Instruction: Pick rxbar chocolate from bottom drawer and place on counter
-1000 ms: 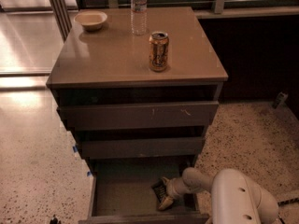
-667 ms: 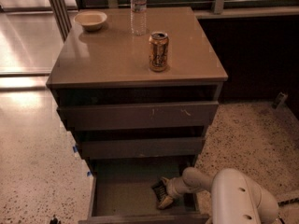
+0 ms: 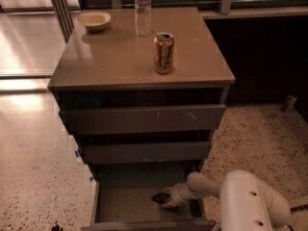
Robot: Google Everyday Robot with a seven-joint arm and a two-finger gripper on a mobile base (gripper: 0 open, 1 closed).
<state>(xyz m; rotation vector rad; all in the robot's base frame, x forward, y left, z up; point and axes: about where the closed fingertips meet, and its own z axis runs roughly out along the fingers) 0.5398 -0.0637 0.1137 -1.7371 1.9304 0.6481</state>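
Note:
The bottom drawer (image 3: 120, 198) is pulled open below the two grey drawers, showing its plain grey floor. My gripper (image 3: 166, 199) reaches into its right part from the white arm at the lower right. A small dark object, the rxbar chocolate (image 3: 160, 197), lies at the fingertips; I cannot tell if it is gripped. The counter (image 3: 110, 52) is the cabinet's smooth tan top.
On the counter stand an orange drink can (image 3: 163, 52), a clear water bottle (image 3: 143, 10) and a pale bowl (image 3: 93, 20). The two upper drawers (image 3: 142, 119) stick out a little. Speckled floor surrounds the cabinet; a dark wall lies to the right.
The gripper has stayed in the right part of the bottom drawer, with hardly any shift. Nothing on the counter has moved.

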